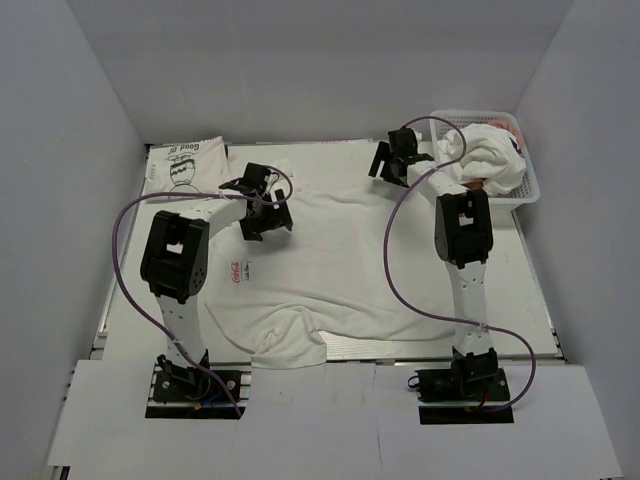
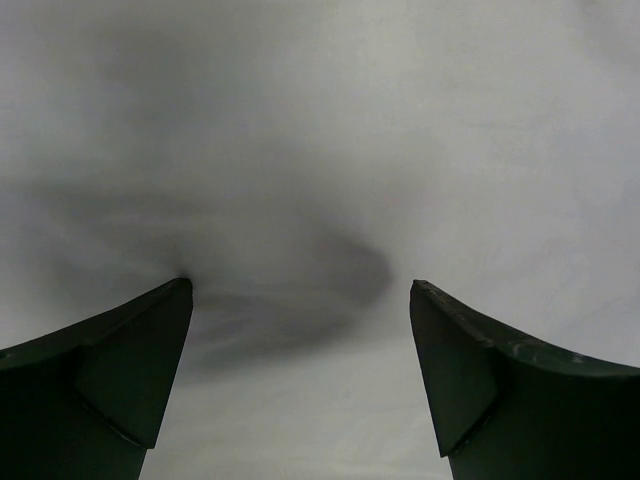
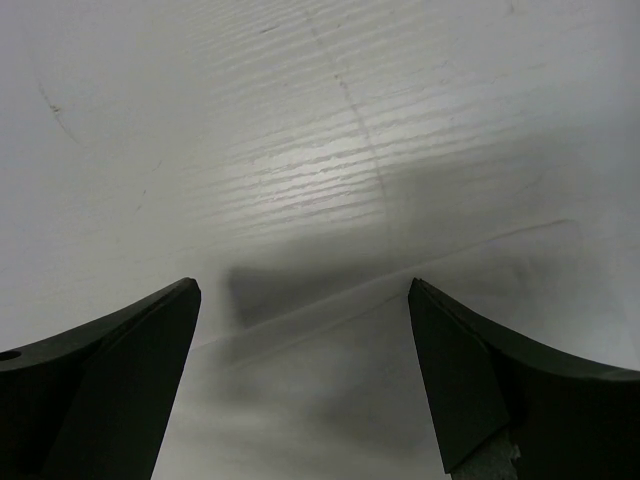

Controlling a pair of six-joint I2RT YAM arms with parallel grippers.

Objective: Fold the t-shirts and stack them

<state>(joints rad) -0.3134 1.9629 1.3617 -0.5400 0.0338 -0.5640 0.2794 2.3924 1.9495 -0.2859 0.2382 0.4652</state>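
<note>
A white t-shirt with a small red print (image 1: pixel 330 255) lies spread flat across the table, its near hem bunched at the front edge. My left gripper (image 1: pixel 268 205) is open and low over the shirt's left part; in its wrist view (image 2: pixel 300 295) only white cloth shows between the jaws. My right gripper (image 1: pixel 392 160) is open over the shirt's far right edge; its wrist view (image 3: pixel 305 295) shows that cloth edge lying on the table. A folded white shirt with black cartoon and lettering (image 1: pixel 185 165) lies at the far left. More shirts (image 1: pixel 490 160) fill the basket.
A white plastic lattice basket (image 1: pixel 528 185) stands at the far right corner, with white and some pink cloth in it. White walls close in the table on three sides. Purple cables loop from both arms over the table.
</note>
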